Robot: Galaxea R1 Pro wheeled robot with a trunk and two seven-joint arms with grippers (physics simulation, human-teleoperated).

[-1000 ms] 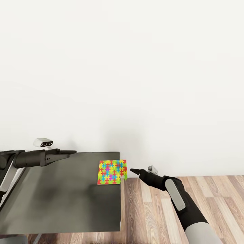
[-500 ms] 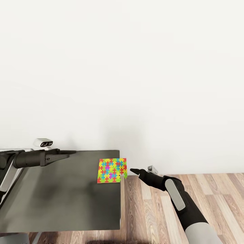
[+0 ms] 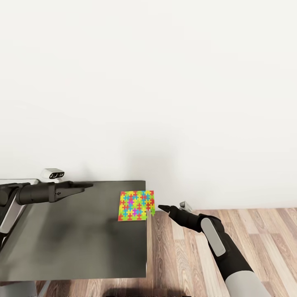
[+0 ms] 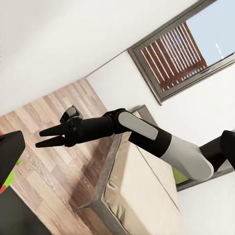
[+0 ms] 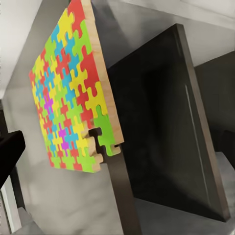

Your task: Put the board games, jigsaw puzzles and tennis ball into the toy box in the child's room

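One jigsaw puzzle, a thin square of yellow, red, blue and green pieces, lies flat on the far right corner of the table's dark grey shelf section. Its right edge hangs slightly past the rim. In the right wrist view the jigsaw puzzle is close, with a notch in its overhanging corner. My right gripper hovers over the floor just right of the puzzle, apart from it. In the left wrist view, the right gripper is open and empty. My left gripper is held open and empty above the shelf's far left part.
A white wall rises right behind the shelf. Wood-plank floor spreads to the right of the shelf's edge. The left wrist view takes in the bed with its cream top, and a window with slatted blinds above it.
The whole head view has shifted slightly, so the shelf and puzzle sit a little higher in the picture: the camera moved. Both arms keep their pose and the puzzle lies where it was.
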